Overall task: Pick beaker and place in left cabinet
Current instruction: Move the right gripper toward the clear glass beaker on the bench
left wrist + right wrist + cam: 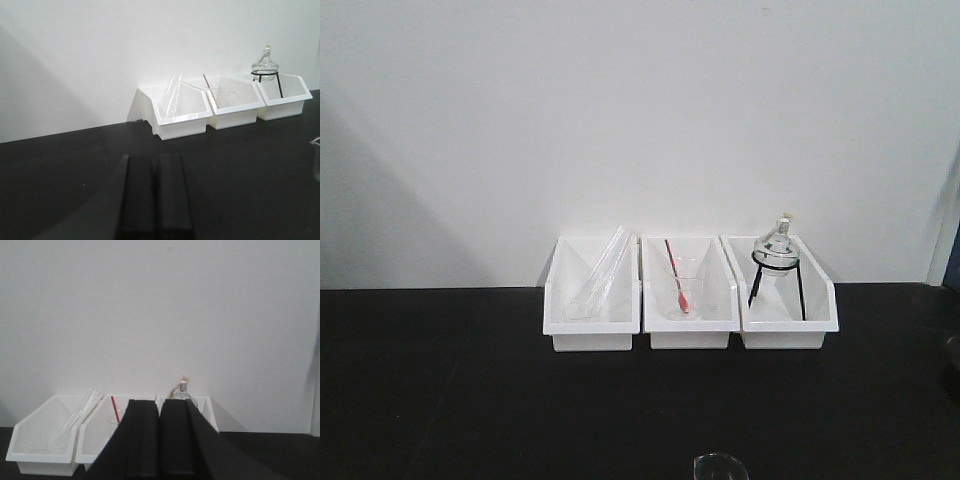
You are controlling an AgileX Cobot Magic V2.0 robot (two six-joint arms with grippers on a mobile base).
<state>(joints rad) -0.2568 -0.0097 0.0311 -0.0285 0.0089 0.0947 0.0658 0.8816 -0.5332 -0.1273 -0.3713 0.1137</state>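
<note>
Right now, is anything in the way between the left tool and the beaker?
Nothing visible is. In the left wrist view only bare black table lies between the left tool and the beaker, whose glass edge peeks in at far right. The white bins stand farther back by the wall.

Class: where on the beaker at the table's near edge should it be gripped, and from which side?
Probably the glass wall just under the rim of the beaker, coming level from the robot's side: its open mouth faces up, and the rim should stop slipping. Only its top shows.
</note>
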